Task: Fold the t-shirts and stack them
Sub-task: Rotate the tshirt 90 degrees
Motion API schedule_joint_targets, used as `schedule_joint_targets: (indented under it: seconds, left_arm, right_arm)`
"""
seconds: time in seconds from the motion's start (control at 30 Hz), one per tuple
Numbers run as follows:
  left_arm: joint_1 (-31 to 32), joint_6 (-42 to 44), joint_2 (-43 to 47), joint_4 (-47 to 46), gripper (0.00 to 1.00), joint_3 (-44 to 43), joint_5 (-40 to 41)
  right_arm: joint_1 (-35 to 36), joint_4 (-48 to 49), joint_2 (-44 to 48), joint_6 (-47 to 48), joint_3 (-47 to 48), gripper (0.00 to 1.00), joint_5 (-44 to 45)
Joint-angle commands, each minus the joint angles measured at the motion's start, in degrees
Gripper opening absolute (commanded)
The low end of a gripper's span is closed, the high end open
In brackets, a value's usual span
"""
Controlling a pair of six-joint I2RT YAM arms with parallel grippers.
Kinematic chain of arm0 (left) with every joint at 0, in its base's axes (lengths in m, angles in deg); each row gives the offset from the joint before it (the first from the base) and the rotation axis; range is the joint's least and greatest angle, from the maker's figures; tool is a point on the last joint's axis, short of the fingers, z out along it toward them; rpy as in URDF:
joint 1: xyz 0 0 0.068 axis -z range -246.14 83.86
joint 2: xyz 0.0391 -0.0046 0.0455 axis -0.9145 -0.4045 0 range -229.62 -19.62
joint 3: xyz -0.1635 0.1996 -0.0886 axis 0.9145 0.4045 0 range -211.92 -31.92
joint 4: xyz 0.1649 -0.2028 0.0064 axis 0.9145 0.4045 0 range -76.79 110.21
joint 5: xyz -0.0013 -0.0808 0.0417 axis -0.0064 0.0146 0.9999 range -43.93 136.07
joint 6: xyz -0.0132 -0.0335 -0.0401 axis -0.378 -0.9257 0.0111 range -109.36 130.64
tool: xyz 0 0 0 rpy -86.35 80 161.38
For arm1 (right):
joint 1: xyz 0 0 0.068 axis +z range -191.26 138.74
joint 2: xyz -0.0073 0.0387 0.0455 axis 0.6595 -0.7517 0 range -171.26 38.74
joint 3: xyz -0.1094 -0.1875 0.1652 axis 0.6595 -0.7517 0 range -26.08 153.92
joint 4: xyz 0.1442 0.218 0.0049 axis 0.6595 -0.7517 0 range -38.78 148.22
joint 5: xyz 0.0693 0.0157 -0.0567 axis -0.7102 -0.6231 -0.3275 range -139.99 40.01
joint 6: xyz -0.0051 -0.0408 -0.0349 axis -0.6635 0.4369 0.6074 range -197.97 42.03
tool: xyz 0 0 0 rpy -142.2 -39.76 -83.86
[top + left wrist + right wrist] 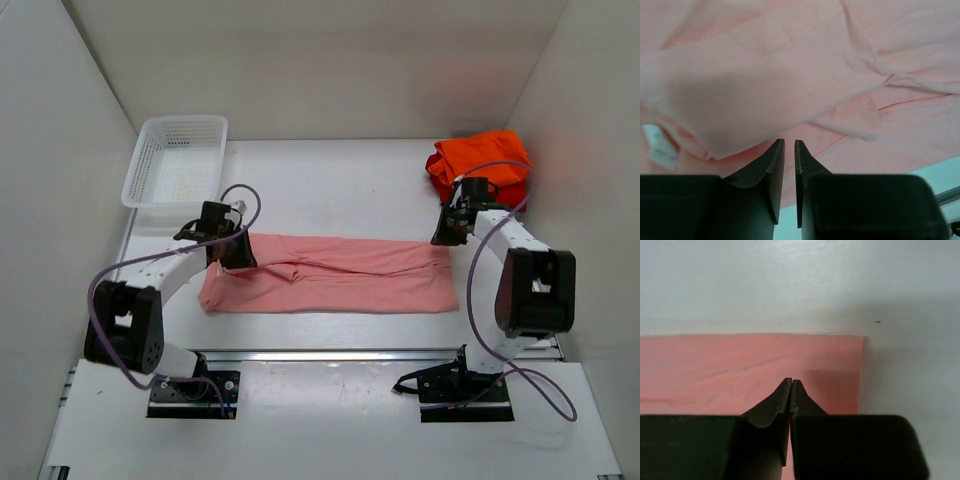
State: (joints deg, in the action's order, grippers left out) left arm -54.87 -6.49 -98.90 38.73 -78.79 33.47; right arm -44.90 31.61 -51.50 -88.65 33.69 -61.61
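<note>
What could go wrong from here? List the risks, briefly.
1. The right gripper is shut above the right edge of the salmon-pink shirt with no cloth visibly pinched; a lift may leave that end behind.
2. The left gripper, jaws narrowly apart at the bunched left end, may catch one layer only.
</note>
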Motion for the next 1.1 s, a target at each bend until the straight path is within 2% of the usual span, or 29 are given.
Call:
schedule_joint_targets:
  seconds: [0.0, 0.13, 0.27, 0.33, 0.37, 0.4, 0.43, 0.47, 0.5, 0.57, 0.6, 0.63, 0.67, 0.7, 0.77, 0.83, 0.97, 1.07]
  left_arm:
    - [2.44, -4.32, -6.20, -4.15, 0.25, 0.39, 0.29]
    - [5.52, -4.93, -16.83, -5.13, 0.23, -4.62, 2.93]
    - [5.69, -4.59, -30.10, -2.23, 0.21, -19.28, 3.46]
    - [5.52, -3.45, -37.04, 3.28, 0.21, -33.47, 2.76]
    - [5.17, -2.57, -41.95, 4.96, 0.22, -37.38, 1.28]
    - [4.47, -2.21, -44.70, 9.16, 0.23, -46.20, 0.48]
    - [3.51, -1.51, -49.95, 13.20, 0.21, -55.17, -1.01]
    - [3.76, -1.33, -54.96, 14.81, 0.19, -59.61, -3.28]
    - [3.41, -1.16, -57.79, 18.74, 0.18, -69.48, -3.57]
    - [3.67, -0.72, -70.50, 28.40, 0.14, -94.32, -5.50]
    - [3.67, -1.41, -77.88, 30.01, 0.13, -101.15, -7.51]
    - [3.94, -2.29, -80.65, 31.86, 0.14, -110.79, -9.01]
    - [3.85, -4.13, -83.46, 29.79, 0.12, -112.98, -12.50]
    - [4.20, -4.58, -82.70, 27.94, 0.13, -111.17, -14.89]
    - [5.59, -4.24, -78.32, 18.92, 0.13, -97.69, -14.82]
    - [6.74, -3.88, -75.58, 15.11, 0.14, -92.98, -14.21]
    - [7.81, -6.34, -81.20, 14.92, 0.14, -105.41, -16.14]
    - [7.54, -10.03, -80.59, 6.51, 0.12, -100.46, -17.29]
  right_arm:
    - [0.91, -1.07, -5.37, -0.48, 1.31, 0.00, -0.96]
    - [1.35, -3.18, -7.33, -3.64, -0.52, 0.00, 2.73]
    - [3.20, -8.27, -6.19, -8.74, -2.98, 0.00, 7.12]
    - [4.87, -9.85, -4.96, -12.94, -5.09, 0.00, 7.92]
    - [6.09, -10.91, -3.64, -13.84, -6.49, 0.00, 7.49]
    - [7.49, -11.27, -2.85, -16.54, -7.55, 0.00, 6.88]
    - [9.33, -11.44, -1.45, -19.09, -9.47, 0.00, 5.83]
    - [10.66, -11.01, 0.22, -20.60, -11.50, 0.00, 4.95]
    - [14.06, -10.66, 1.28, -23.74, -12.47, 0.00, 4.50]
    - [19.70, -8.21, 3.83, -30.86, -15.28, 0.00, 5.02]
    - [23.38, -6.28, 4.45, -32.81, -16.86, 0.00, 5.37]
    - [27.33, -5.22, 4.72, -36.31, -17.31, 0.00, 5.46]
    - [30.94, -2.77, 5.24, -39.39, -18.19, 0.00, 5.90]
    - [32.71, -0.40, 4.90, -40.73, -18.98, 0.00, 6.08]
    - [39.47, 3.13, 3.68, -43.63, -19.43, 0.00, 5.90]
    - [42.99, 6.04, 0.25, -43.20, -18.64, 0.00, 3.19]
    - [50.46, 10.33, -4.94, -40.48, -17.41, 0.00, -0.24]
    - [54.34, 11.23, -7.50, -39.86, -16.53, 0.00, 0.10]
